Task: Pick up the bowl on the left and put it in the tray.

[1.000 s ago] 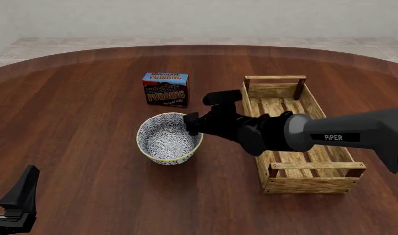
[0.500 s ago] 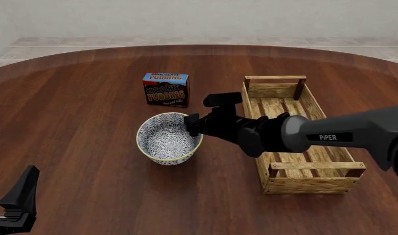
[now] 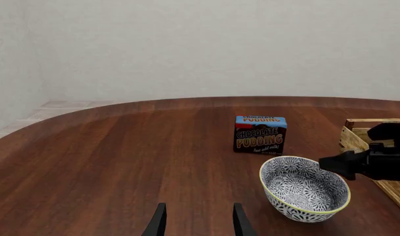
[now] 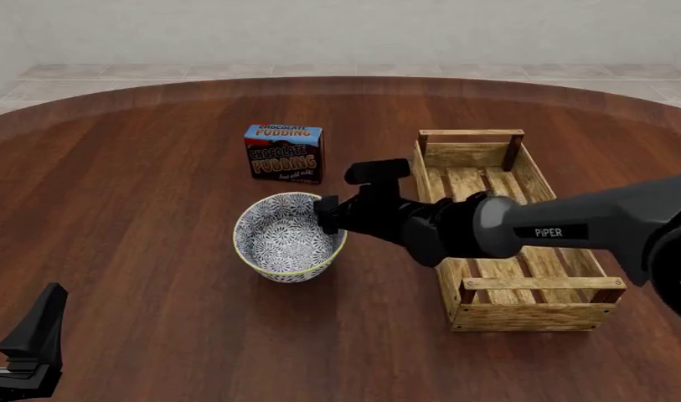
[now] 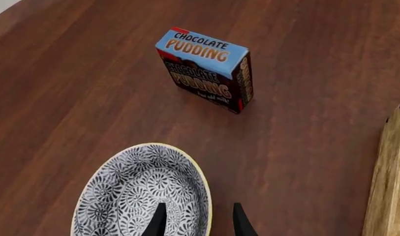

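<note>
The blue-and-white patterned bowl (image 4: 286, 239) stands upright on the table, left of the tray (image 4: 536, 314), a long light-wood slatted crate. My right gripper (image 4: 327, 214) reaches across from the right to the bowl's right rim. In the right wrist view the gripper (image 5: 198, 223) is open and straddles the yellowish rim, one finger over the inside of the bowl (image 5: 137, 191) and the other outside it. My left gripper (image 4: 28, 335) sits low at the table's near left corner, open and holding nothing, far from the bowl (image 3: 305, 189).
A chocolate pudding box (image 4: 284, 153) stands upright just behind the bowl. The right arm's forearm passes over the tray's left wall (image 4: 432, 180). The tray's inside shows bare slats.
The right gripper has sunk slightly at the bowl's right rim. The bowl, tray and left arm have not moved.
</note>
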Available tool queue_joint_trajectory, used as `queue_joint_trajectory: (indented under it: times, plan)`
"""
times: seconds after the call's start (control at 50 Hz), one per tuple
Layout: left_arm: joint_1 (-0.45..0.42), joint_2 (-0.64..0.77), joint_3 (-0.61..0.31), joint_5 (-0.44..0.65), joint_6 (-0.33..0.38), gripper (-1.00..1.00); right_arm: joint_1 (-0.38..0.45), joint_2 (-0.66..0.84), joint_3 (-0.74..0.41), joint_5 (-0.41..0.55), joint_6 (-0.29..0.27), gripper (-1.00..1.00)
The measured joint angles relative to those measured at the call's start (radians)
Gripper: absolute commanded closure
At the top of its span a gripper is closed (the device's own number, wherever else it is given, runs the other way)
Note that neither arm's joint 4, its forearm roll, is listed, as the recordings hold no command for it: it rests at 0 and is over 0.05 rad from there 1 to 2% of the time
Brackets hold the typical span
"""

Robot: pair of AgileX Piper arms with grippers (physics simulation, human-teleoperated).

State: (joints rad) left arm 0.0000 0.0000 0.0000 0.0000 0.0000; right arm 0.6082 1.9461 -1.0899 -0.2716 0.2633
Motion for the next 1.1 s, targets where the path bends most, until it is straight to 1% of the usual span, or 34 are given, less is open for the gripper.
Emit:
queue_joint_trajectory:
  times: [0.34,1.1]
  plan:
    - [0.000,0.000,0.000,0.000,0.000,-1.00,0.005,0.031,-0.023,0.006,-0.003,-1.00]
    - [0.000,0.000,0.000,0.000,0.000,-1.00,0.006,0.102,-0.065,-0.008,0.012,-1.00]
